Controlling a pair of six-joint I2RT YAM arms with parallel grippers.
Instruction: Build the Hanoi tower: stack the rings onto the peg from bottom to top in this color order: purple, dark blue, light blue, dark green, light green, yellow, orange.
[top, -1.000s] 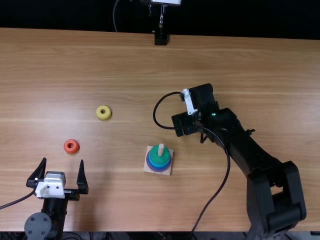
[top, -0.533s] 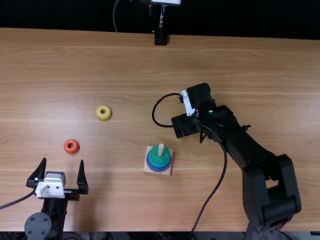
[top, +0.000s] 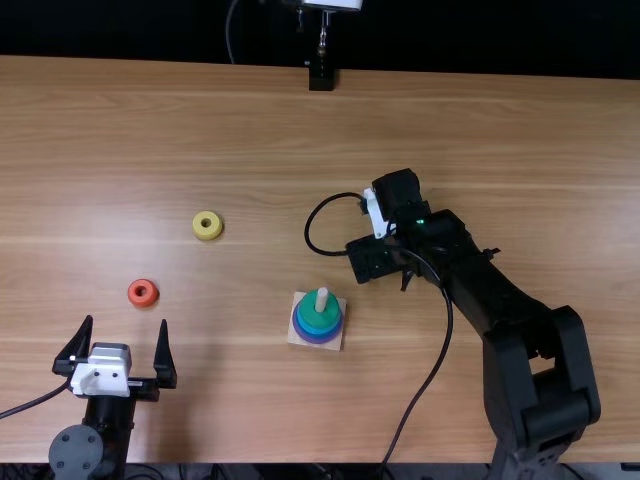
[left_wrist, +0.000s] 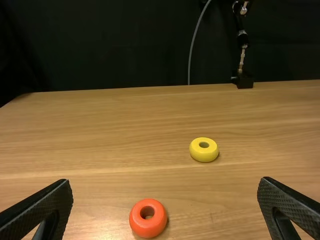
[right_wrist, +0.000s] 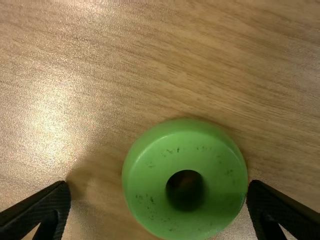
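Black arms (white-trimmed, cabled)

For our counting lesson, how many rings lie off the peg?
3: orange ring ahead of the left gripper, yellow ring farther across the table, light green ring within the open right gripper. The right arm may hide more.

The right gripper (top: 380, 220) is shifting slightly toward the worktop's (top: 230, 400) near edge; its arm's elbow (top: 570, 340) is moving inward.

The smooth green ring (right_wrist: 150, 200) looks semi-glossy, above satin-finished wood grain on the table (right_wrist: 240, 60).
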